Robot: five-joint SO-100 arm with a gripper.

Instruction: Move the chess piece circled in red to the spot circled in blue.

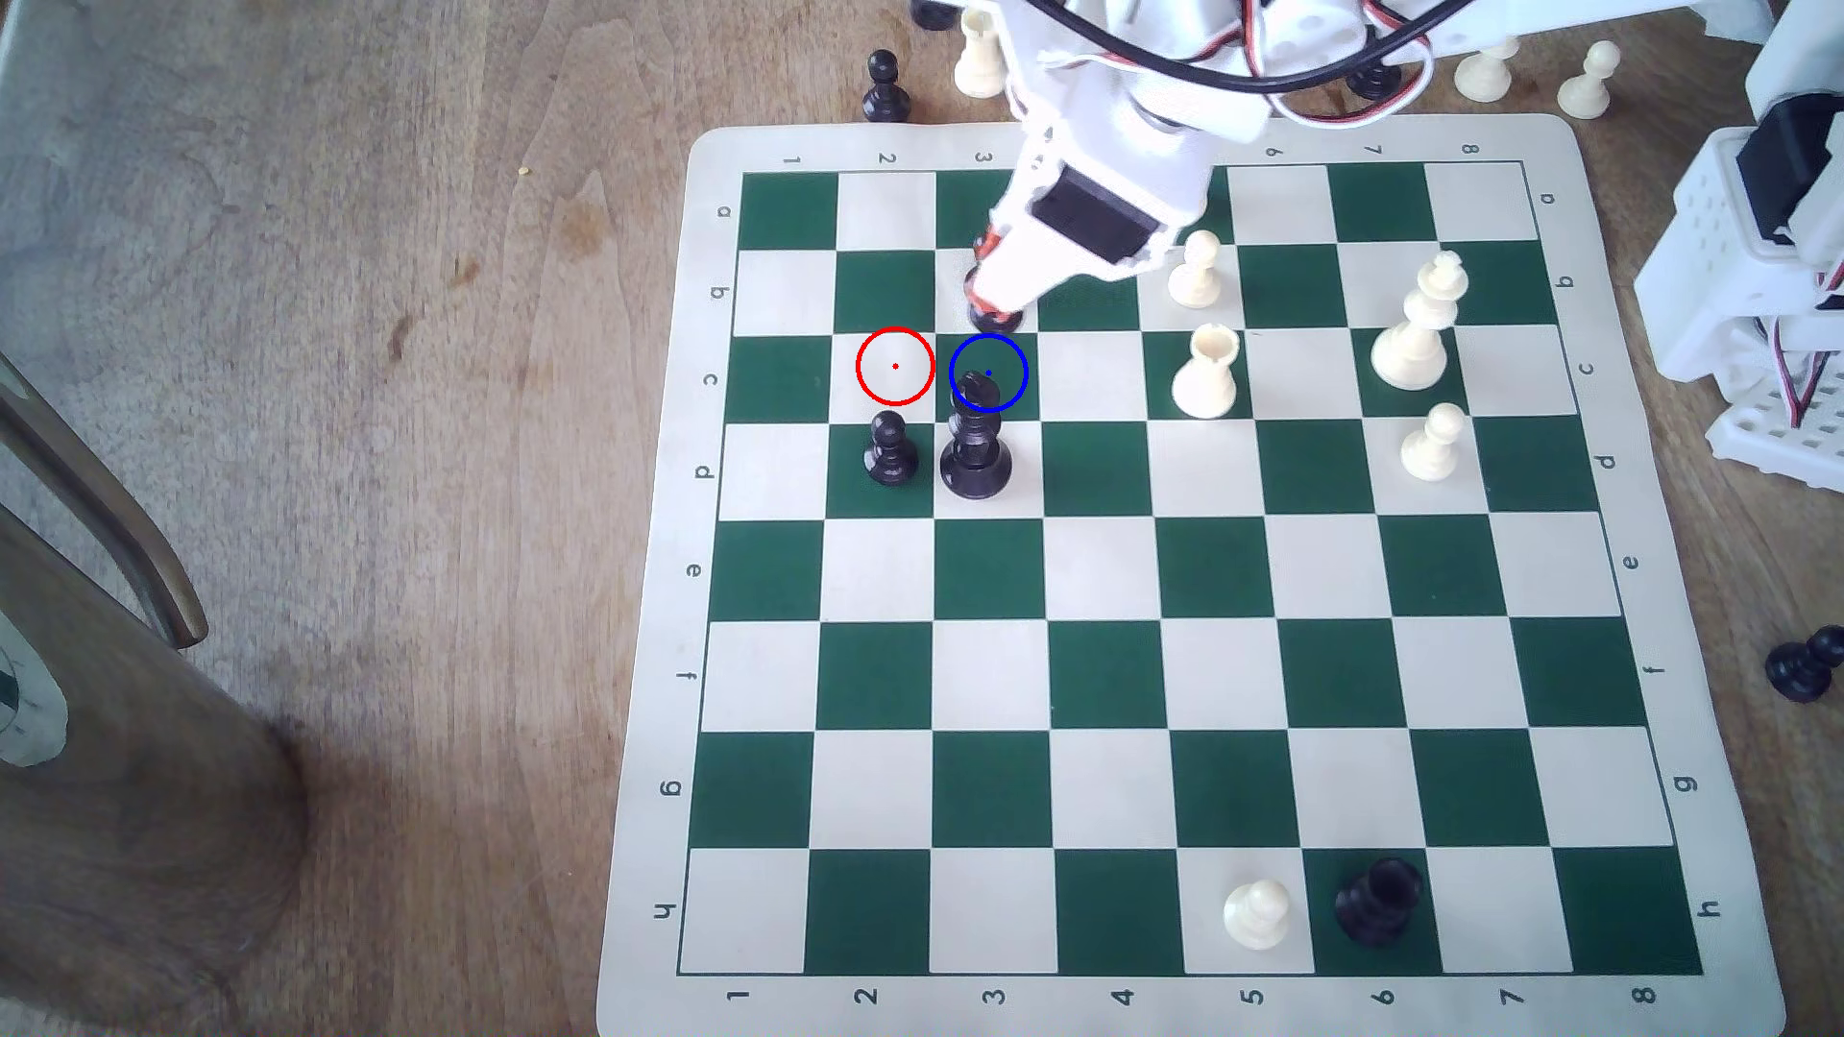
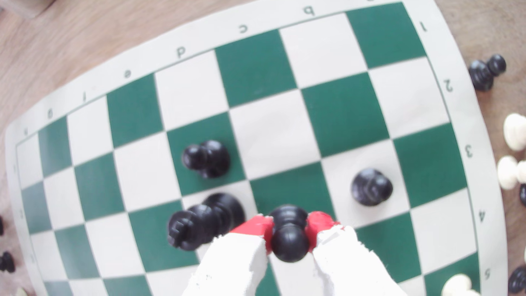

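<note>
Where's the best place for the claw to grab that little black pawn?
The narrow collar under the ball head, from above, one pad each side. The black pawn is upright, and the head bulging over the collar should stop slipping. The gripper has its red pads pinching about there.

We see the blue-ringed green square hemmed in, upper centre of the exterior view. The tall black piece stands on the cream square just below it, its top overlapping the ring, and a black pawn stands beside that piece toward the exterior view's left. Just above the ring, the black pawn held in the red-tipped jaws hangs over the board, and in the wrist view another black pawn stands near it. The red-ringed cream square is bare. White pieces stand well apart toward the exterior view's right. The lower half of the chessboard lies open but for a white pawn and a black piece on the bottom row.
</note>
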